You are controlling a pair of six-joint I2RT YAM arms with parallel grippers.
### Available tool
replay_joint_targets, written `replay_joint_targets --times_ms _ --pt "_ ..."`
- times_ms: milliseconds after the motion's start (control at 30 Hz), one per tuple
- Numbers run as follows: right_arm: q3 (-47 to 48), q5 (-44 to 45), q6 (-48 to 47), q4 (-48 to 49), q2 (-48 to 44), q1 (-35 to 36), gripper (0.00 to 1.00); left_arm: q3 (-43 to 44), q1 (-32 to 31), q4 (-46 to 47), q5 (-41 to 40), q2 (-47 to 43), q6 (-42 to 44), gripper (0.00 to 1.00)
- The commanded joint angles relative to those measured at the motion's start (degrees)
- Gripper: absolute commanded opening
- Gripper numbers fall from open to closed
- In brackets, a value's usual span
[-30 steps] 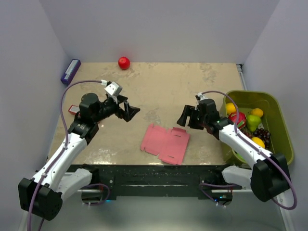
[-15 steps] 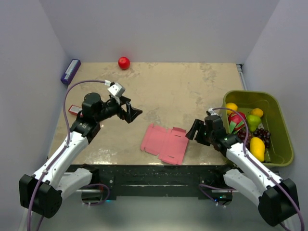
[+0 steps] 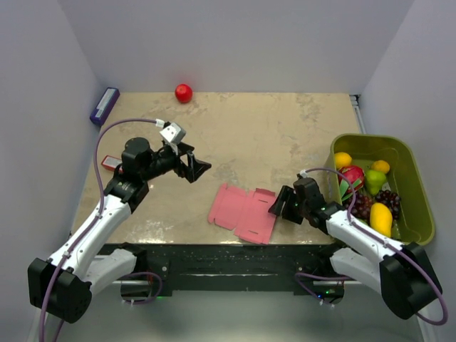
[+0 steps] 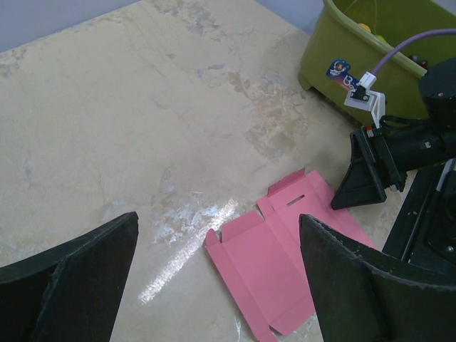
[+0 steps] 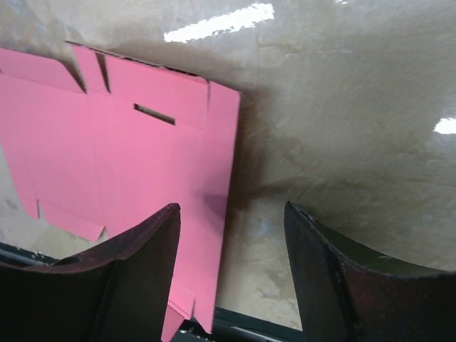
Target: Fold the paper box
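The paper box (image 3: pixel 246 211) is a flat pink die-cut sheet lying on the table near the front edge. It also shows in the left wrist view (image 4: pixel 285 263) and the right wrist view (image 5: pixel 121 157). My right gripper (image 3: pixel 278 206) is open and low, its jaws straddling the sheet's right edge (image 5: pixel 228 214). My left gripper (image 3: pixel 198 168) is open and empty, held above the table up and left of the sheet.
A green bin (image 3: pixel 420 199) of toy fruit stands at the right. A red ball (image 3: pixel 184 92) lies at the back. A purple box (image 3: pixel 104 105) sits at the back left, a small red packet (image 3: pixel 108 163) by the left arm. The black front rail (image 3: pixel 235 256) runs just below the sheet.
My right gripper has swung down and toward the front from near the bin to the sheet's right edge. My left gripper has barely moved. The sheet has stayed in place.
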Motion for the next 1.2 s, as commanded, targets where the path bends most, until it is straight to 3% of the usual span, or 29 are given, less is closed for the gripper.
replay_joint_targets --times_ms 0,200,600,867,1167 --pt "-2.1 -1.0 4.1 9.9 1.6 1.3 0.63 0.0 -0.6 2.3 0.2 -0.9 0.7 0.98" --pt "-7.2 -3.1 10.0 21.2 3.9 2.8 0.58 -0.2 -1.0 2.6 0.3 -0.9 0.7 0.98" --pt "-12.3 -2.1 14.4 29.6 1.4 3.1 0.43 -0.3 -1.5 2.6 0.2 0.0 1.1 0.98" --pt "-14.5 -4.1 13.8 39.3 2.8 3.2 0.38 -0.4 -2.1 2.8 2.2 0.9 1.3 0.99" --pt "-16.0 -8.4 9.1 47.5 1.4 3.1 0.19 -0.4 -2.4 4.0 8.9 2.5 1.4 1.00"
